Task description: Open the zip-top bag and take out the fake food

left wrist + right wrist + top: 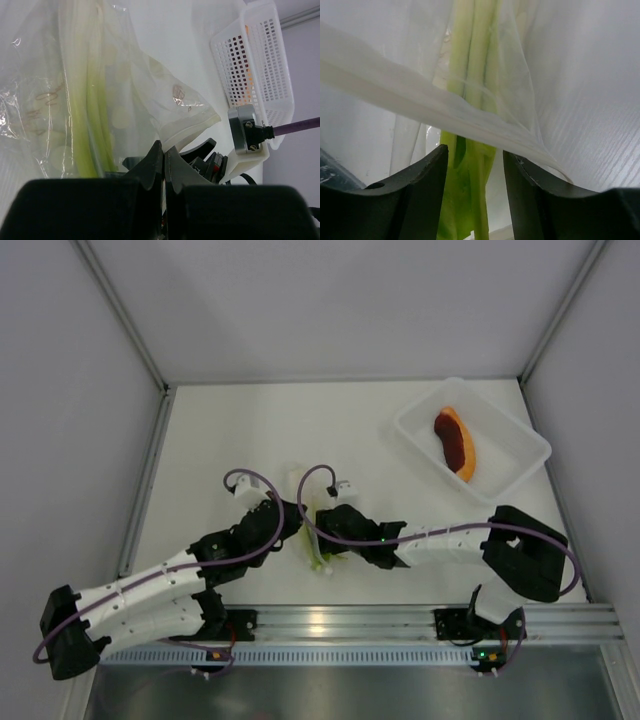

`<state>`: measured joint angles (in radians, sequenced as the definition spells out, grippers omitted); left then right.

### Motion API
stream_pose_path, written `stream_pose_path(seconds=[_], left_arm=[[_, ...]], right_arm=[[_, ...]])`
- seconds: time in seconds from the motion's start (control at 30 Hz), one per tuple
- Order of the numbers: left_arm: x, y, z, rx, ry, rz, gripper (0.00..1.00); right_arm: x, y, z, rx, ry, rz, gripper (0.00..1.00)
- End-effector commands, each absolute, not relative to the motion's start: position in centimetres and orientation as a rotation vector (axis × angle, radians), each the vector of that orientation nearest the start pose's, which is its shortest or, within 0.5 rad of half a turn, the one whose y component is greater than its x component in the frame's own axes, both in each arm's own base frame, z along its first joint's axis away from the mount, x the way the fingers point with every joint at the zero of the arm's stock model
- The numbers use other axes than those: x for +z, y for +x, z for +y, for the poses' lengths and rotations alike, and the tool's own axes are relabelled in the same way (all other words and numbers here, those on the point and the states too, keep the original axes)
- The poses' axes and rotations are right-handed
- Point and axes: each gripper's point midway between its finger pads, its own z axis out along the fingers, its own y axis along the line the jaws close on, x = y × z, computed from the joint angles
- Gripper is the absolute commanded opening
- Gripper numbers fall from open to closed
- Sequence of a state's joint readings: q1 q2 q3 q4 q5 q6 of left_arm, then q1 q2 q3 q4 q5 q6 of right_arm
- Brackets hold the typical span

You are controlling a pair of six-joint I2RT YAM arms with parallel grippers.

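no text is showing clearly enough to read. the zip-top bag (145, 85) is carrying a few faint reddish-brown printed marks in the left wrist view: one small round one near its folded right edge and some paler ones on its left side. they are blurring into the crinkled plastic, and no letter, number or brand is coming through.

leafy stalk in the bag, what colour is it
The leafy stalk is pale yellow-green, brighter green at one end; clearest in the right wrist view.
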<state>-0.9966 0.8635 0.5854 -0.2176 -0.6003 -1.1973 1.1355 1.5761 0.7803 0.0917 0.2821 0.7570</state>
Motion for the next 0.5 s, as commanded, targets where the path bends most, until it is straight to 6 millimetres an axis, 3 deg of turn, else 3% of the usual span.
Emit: stream_pose_path(seconds=[0.0, 0.17, 0.27, 0.37, 0.47], left_arm=[[20.6, 22.8, -22.2, -0.859, -0.615, 1.897, 0.00], [21.2, 22.9, -22.6, -0.883, -0.631, 1.894, 0.00], [21.9, 22.8, -22.6, -0.903, -0.637, 1.878, 0.00], [22.7, 22.6, -22.2, -0.916, -0.632, 1.853, 0.00], [22.9, 22.7, -21.6, -0.884, -0.612, 1.841, 0.00]], right_arm=[[10.3, 19.8, 39.0, 0.817, -0.193, 2.179, 0.50], [8.4, 20.4, 40.2, 0.772, -0.189, 2.211, 0.49], [5.6, 20.3, 40.5, 0.715, -0.214, 2.272, 0.48], [3.3, 20.0, 39.7, 0.663, -0.205, 2.320, 0.45], [2.8, 20.1, 38.5, 0.614, -0.197, 2.320, 0.37]])
